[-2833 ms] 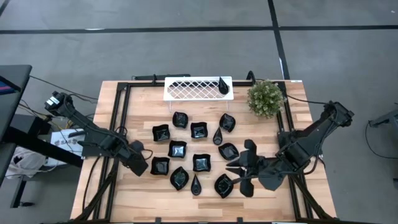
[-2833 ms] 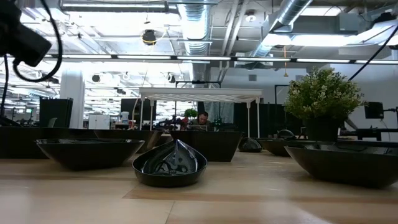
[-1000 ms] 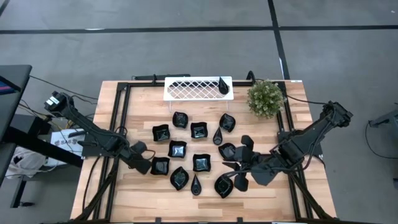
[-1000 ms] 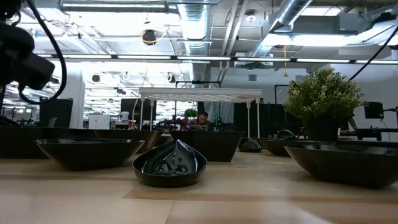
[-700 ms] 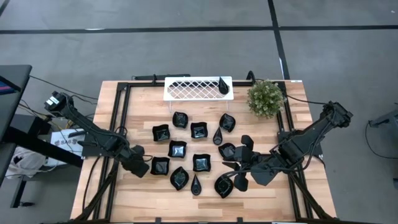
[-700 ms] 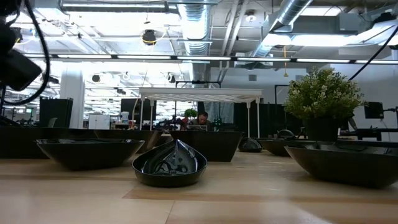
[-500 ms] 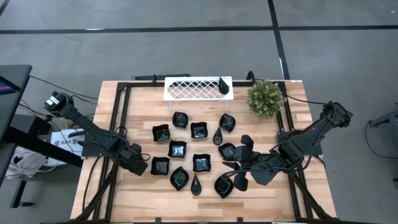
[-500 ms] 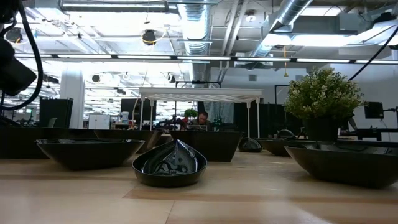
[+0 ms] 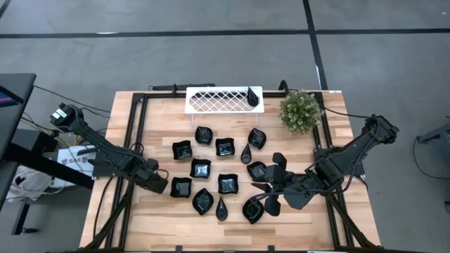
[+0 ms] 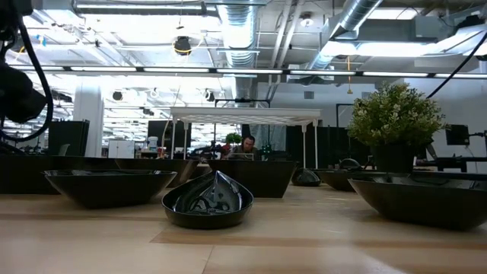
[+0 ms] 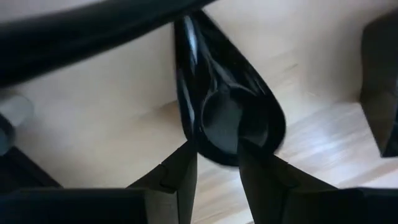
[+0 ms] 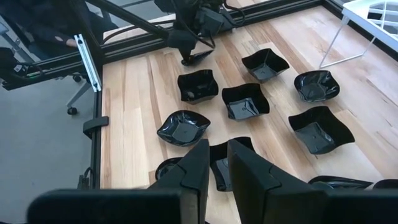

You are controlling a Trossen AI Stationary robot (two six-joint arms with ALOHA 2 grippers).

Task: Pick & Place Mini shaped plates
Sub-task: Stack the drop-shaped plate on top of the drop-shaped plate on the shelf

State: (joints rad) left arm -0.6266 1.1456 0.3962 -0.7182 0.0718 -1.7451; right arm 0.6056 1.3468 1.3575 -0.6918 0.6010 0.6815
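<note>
Several glossy black mini plates (image 9: 211,176) rest on their bases on the wooden table, in square, leaf and teardrop shapes. One teardrop plate (image 9: 252,95) lies in the white lattice tray (image 9: 218,100) at the far edge. My left gripper (image 9: 160,184) is at the left of the group, part open over another teardrop plate (image 11: 217,81), which also shows in the right wrist view (image 12: 198,57). My right gripper (image 9: 261,191) hovers shut over the plates at the near right, between two leaf plates. My left gripper's open fingers are at the rim of the teardrop plate's round end (image 11: 219,127), not yet pinching it. The pointed tip (image 11: 186,28) reaches away from the fingers. The plate is below the gripper; whether it touches the wood I cannot tell.
A potted plant (image 9: 300,110) stands at the far right corner beside the tray. Black frame rails (image 9: 137,133) run along the table's left and right sides. Bare wood lies left of the plates. In the low view a teardrop plate (image 10: 208,199) sits nearest.
My left gripper has lowered and partly closed over the teardrop plate. My right gripper has stayed where it was.
</note>
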